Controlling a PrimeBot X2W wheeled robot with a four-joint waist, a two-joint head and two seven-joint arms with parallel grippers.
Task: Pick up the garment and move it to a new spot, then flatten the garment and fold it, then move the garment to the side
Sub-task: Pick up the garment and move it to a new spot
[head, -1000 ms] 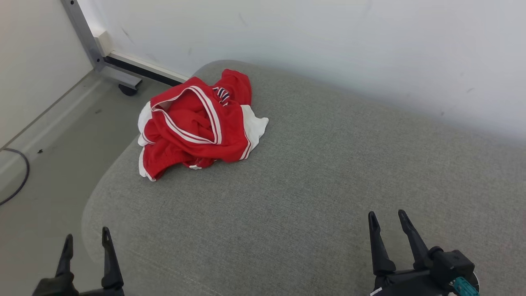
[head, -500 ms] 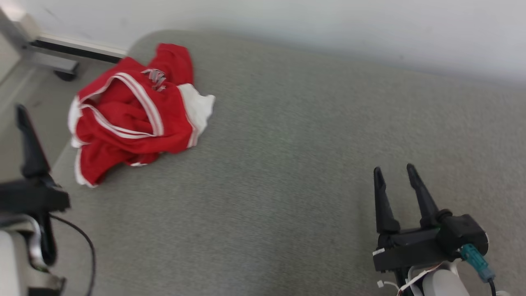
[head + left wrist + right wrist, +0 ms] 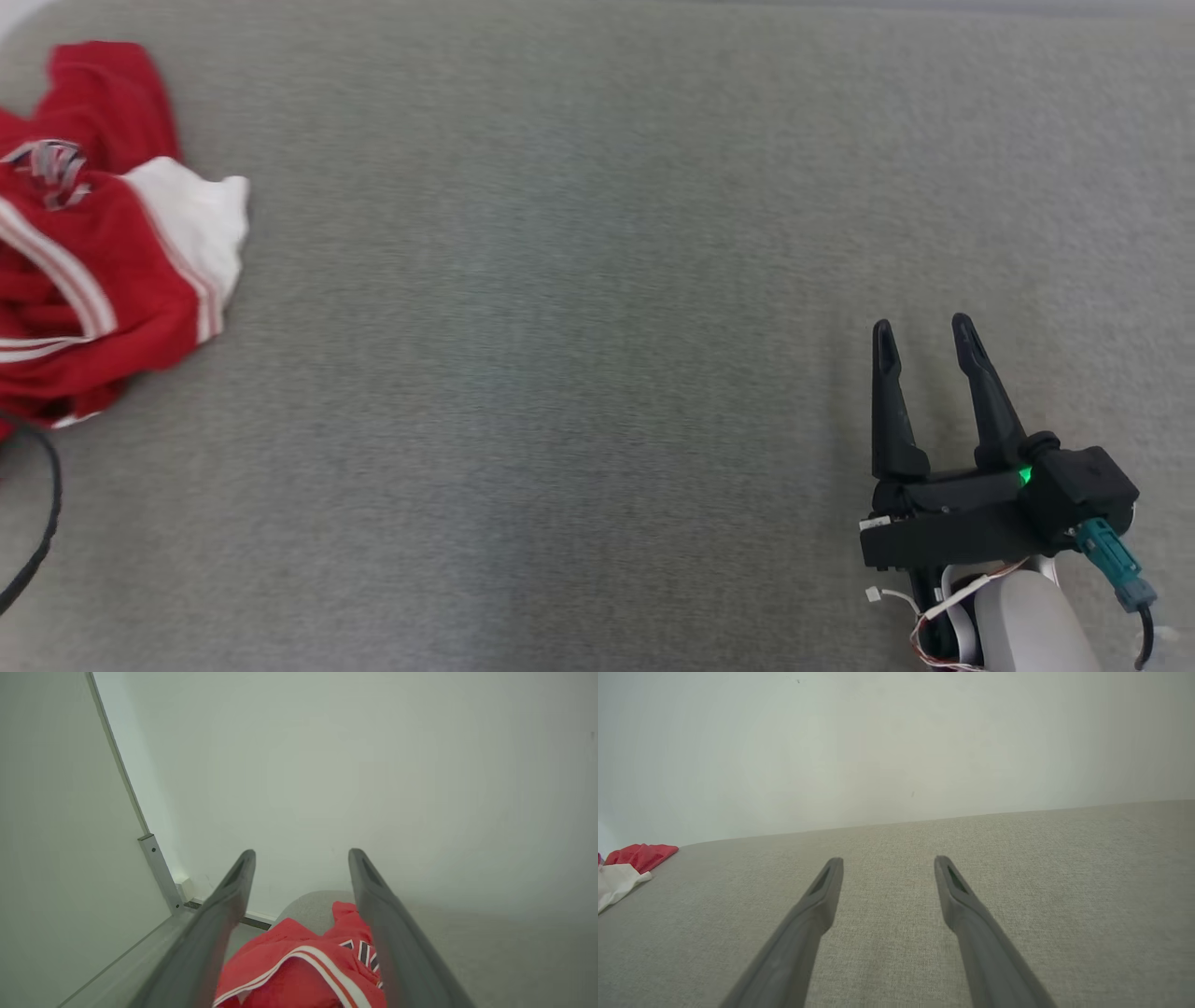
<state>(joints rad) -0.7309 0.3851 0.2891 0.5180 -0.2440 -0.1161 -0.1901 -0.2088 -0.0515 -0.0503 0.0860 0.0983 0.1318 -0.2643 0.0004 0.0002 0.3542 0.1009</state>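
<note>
My left gripper [image 3: 302, 853] stood wide and empty, the crumpled red garment [image 3: 289, 961] framed between its fingers. My right gripper [image 3: 922, 324], equally wide, hovered empty over the grey cushion [image 3: 560, 373], well apart.

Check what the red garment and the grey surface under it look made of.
Garment: likely a thin synthetic knit, sports-jersey type; smooth red cloth with white striped trim, crumpled in soft loose folds.
Grey surface: woven upholstery fabric, matte; a fine heathered weave shows, and the rounded corner in the left wrist view suggests padding underneath.
</note>
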